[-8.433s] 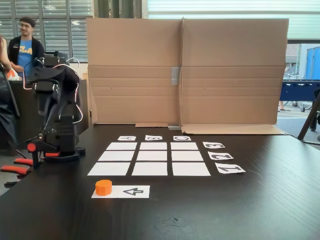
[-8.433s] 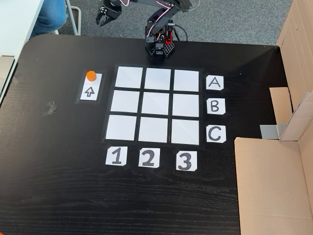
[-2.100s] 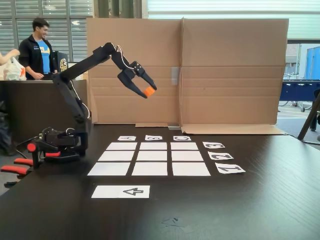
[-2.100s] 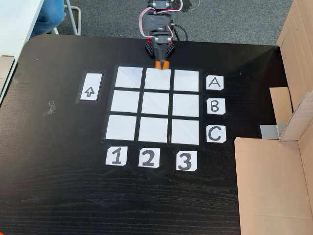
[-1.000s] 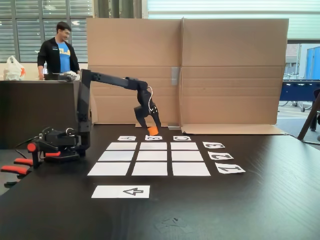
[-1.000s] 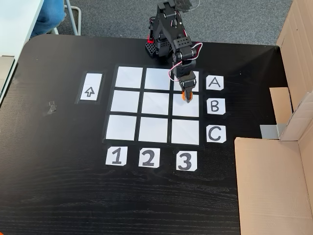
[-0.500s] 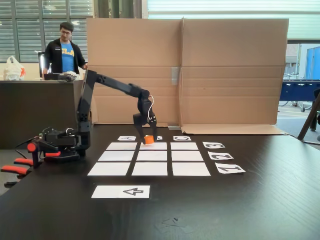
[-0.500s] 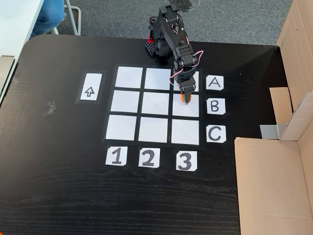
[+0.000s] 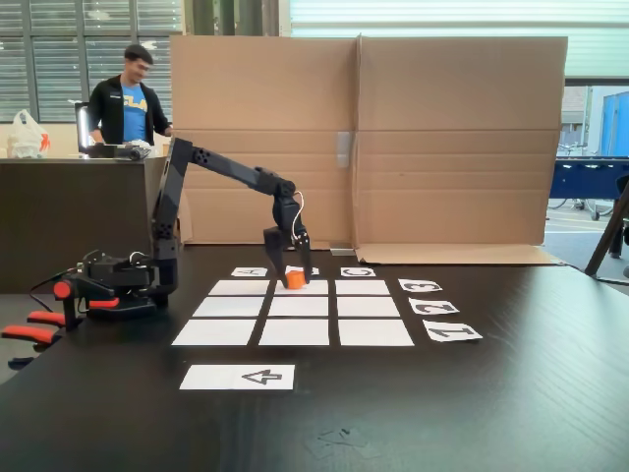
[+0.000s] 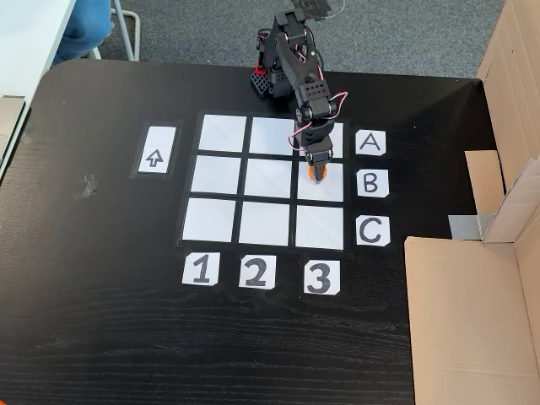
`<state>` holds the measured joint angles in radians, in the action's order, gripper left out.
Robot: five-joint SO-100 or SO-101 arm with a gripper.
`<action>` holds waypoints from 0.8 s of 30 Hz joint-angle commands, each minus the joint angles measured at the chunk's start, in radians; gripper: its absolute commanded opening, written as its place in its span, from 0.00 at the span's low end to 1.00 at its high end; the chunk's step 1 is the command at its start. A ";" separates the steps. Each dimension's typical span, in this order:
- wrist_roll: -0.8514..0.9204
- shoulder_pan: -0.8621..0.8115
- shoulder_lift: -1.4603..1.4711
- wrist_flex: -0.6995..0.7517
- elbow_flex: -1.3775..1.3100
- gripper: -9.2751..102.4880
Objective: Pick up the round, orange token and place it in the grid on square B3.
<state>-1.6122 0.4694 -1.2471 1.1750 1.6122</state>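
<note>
The orange token sits low on square B3, the cell of the grid next to card B and above card 3. In the low fixed view the token rests on the far middle cell of the grid. My gripper points straight down over it, jaws shut on the token. The low fixed view shows the gripper with a finger on each side of the token, which is at the paper.
The arrow card lies bare left of the grid. Letter cards and number cards edge it. A cardboard wall stands behind the table. The arm's base is at the left. A person stands in the background.
Over the last second the arm has lowered the token from just above the grid down onto square B3. The person behind has shifted slightly.
</note>
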 commanded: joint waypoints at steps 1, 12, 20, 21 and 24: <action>-0.008 -0.014 -0.037 0.006 0.003 0.45; -0.014 -0.002 -0.196 -0.005 0.063 0.58; -0.011 0.028 -0.514 -0.015 0.101 0.59; -0.009 0.028 -0.566 -0.025 0.109 0.59; 0.020 0.020 -0.718 -0.051 0.132 0.58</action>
<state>-1.6183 0.4863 -1.7779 1.1505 1.7303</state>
